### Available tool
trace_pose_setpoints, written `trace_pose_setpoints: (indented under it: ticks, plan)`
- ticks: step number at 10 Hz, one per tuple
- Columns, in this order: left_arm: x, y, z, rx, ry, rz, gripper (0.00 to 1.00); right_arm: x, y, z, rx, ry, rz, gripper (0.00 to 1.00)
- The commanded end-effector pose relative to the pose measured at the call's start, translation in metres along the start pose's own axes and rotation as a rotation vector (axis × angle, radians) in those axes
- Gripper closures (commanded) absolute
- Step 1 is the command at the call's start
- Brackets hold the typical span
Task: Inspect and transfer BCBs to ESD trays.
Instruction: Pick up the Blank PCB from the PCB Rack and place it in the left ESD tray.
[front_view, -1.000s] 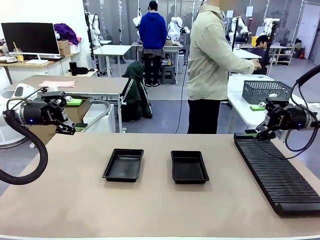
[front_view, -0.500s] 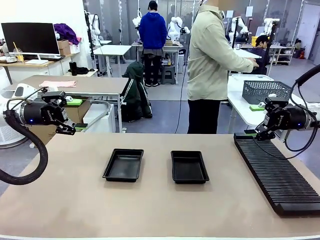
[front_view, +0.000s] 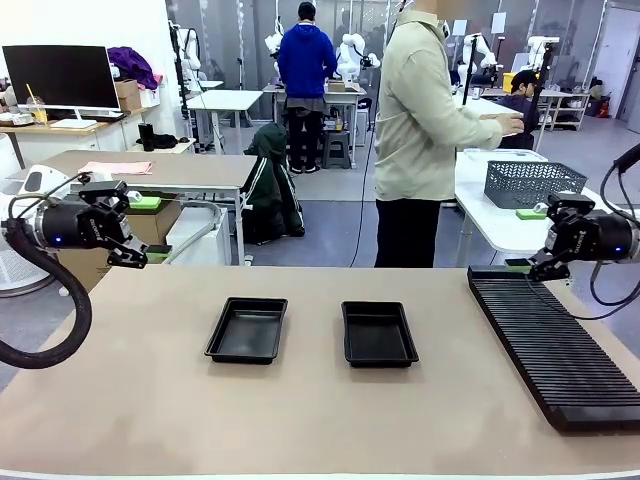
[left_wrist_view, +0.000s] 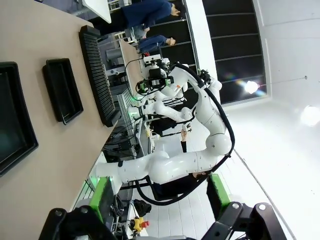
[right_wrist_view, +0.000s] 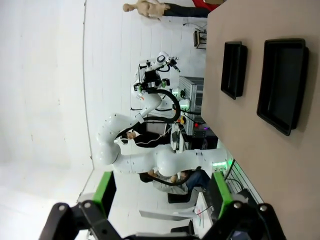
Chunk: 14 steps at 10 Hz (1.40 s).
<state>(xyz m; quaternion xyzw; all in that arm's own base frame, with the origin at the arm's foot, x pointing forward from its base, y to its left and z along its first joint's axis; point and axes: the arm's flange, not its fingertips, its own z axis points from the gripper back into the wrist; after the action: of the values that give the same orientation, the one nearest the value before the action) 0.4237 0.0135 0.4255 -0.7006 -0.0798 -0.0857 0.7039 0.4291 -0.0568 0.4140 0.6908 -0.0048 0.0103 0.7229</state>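
Two empty black ESD trays lie side by side mid-table, the left tray (front_view: 246, 329) and the right tray (front_view: 378, 333). The BCBs are out of view. My left gripper (front_view: 152, 230) hangs open over the table's far left edge, well clear of the trays, with nothing between its green pads. My right gripper (front_view: 522, 240) is open and empty above the far end of the black rack. The left wrist view shows its own open gripper (left_wrist_view: 160, 200) and both trays (left_wrist_view: 62, 90). In the right wrist view, its open gripper (right_wrist_view: 162, 195) points across the room, with the trays (right_wrist_view: 281, 82) off to the right.
A long black ribbed rack (front_view: 555, 340) with empty slots lies along the table's right side. A person (front_view: 420, 130) stands at the far edge, turned toward a side table holding a grey mesh basket (front_view: 533, 182). Bare tabletop surrounds the trays.
My right gripper has drifted a little to the right over the rack's far end. The person's arm reaches farther toward the side table. The left arm has hardly moved.
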Motion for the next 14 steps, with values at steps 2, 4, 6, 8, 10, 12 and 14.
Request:
trace_pose_setpoints:
  ticks: [2, 4, 6, 8, 10, 12, 14]
  plan:
    - [0.0, 0.0, 0.0, 0.0, 0.0, 0.0, 0.0, -0.007, 0.007, 0.025, 0.018, -0.016, -0.029, 0.0]
    - [0.0, 0.001, 0.001, 0.0, 0.0, 0.003, 0.0, -0.013, 0.008, 0.044, 0.036, -0.048, -0.032, 0.0]
    - [-0.003, 0.002, 0.014, -0.014, -0.013, 0.002, 0.0, -0.018, 0.007, 0.056, 0.043, -0.062, -0.03, 0.0]
    - [-0.008, 0.001, 0.028, 0.003, -0.029, 0.017, 0.0, -0.022, 0.006, 0.064, 0.042, -0.066, -0.025, 0.0]
    - [-0.013, -0.007, 0.042, 0.026, -0.039, 0.014, 0.0, -0.023, 0.008, 0.067, 0.013, -0.058, -0.022, 0.0]
    - [-0.015, -0.011, 0.05, 0.052, -0.046, 0.015, 0.0, -0.023, 0.007, 0.07, -0.023, -0.05, -0.021, 0.0]
    - [-0.019, -0.012, 0.054, 0.078, -0.053, 0.015, 0.0, -0.025, 0.005, 0.074, -0.043, -0.058, -0.016, 0.0]
